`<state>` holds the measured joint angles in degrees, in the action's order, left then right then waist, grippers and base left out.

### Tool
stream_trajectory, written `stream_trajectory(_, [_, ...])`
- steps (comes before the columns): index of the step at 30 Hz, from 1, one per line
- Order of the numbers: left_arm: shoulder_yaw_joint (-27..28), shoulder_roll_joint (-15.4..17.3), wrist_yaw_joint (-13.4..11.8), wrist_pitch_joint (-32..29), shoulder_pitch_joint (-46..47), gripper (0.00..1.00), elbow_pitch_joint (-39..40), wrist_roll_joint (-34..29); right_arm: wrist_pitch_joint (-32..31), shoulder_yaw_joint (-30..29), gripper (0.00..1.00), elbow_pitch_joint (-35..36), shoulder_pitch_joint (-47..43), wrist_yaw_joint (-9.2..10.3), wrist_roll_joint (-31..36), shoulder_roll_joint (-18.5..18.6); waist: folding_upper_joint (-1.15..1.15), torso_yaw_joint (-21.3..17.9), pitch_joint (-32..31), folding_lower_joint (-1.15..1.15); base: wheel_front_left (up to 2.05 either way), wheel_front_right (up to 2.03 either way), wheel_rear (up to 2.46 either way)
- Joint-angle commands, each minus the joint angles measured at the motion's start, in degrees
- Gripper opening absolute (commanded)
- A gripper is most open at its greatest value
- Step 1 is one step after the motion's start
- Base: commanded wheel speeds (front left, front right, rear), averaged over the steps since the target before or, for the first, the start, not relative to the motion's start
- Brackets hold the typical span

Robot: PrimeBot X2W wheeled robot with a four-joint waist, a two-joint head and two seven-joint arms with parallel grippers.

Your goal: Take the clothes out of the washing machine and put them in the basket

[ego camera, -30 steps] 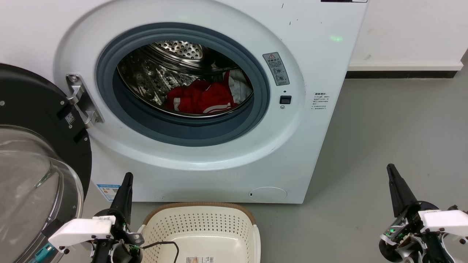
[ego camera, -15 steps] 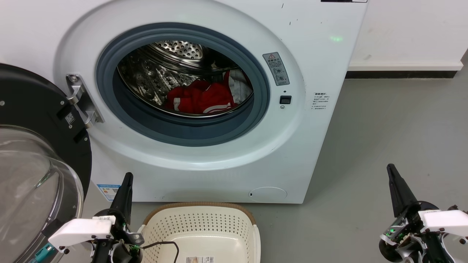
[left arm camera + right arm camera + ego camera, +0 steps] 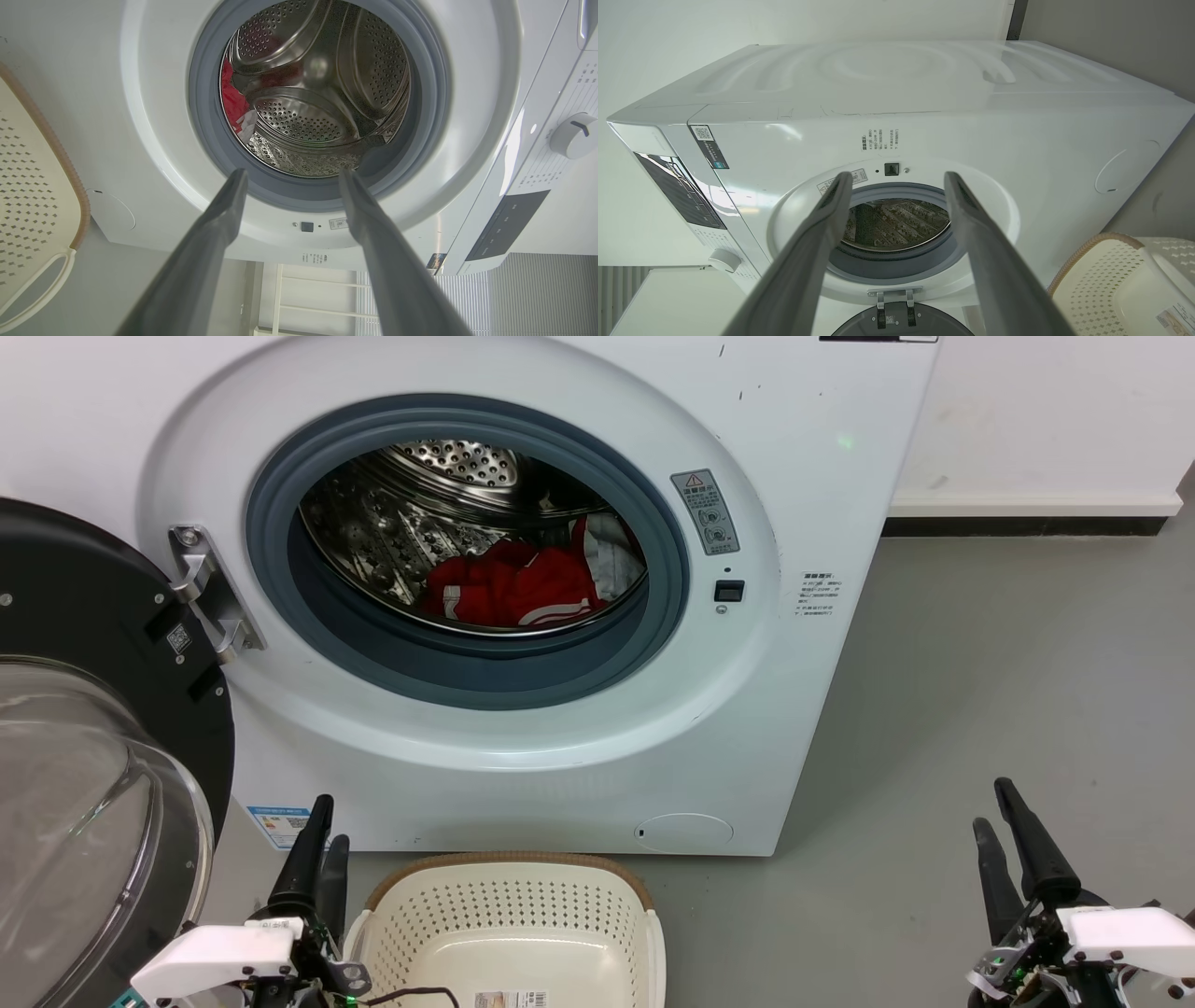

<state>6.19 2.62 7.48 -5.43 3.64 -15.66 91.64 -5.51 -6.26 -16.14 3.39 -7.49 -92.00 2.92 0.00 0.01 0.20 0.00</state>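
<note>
Presently: red clothes [image 3: 518, 583] lodged inside washing machine [image 3: 803, 476]; basket [image 3: 509, 905] set at machine's foot. Left end effector [image 3: 327, 823] and right end effector [image 3: 991, 807] parted, nothing gripped. Risk: thin fabric may be snagged on grey door ring [image 3: 467, 677] during withdrawal.

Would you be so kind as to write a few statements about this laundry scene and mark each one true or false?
1. The door of the washing machine stands open. True.
2. The clothes lie in the basket. False: they lie inside the drum.
3. The left gripper has its fingers spread apart. True.
4. The right gripper is shut on a red garment. False: it is open and holds nothing.
5. The basket stands on the floor in front of the washing machine. True.
</note>
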Motion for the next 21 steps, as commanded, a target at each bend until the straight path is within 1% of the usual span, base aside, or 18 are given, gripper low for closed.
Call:
stream_trajectory(1, [0.21,0.11,0.00,0.52,0.85,1.00,1.51,-0.90,0.57,0.10,1.00,1.08,0.90,0.00,0.86,0.04,0.00,0.00,0.02,0.00,0.00,0.00,0.00])
stream_trajectory(8, [0.84,0.13,-0.63,2.48,0.51,1.00,3.47,-7.78,2.53,-0.09,1.00,2.54,0.32,0.00,7.41,0.04,0.00,0.01,0.10,0.00,0.00,0.00,0.00])
stream_trajectory(21, [-0.92,0.17,-4.85,5.76,-0.97,1.00,8.09,-23.61,5.80,1.12,1.00,7.48,-1.26,0.00,26.08,0.03,0.00,0.05,0.26,0.00,0.00,0.00,0.00])
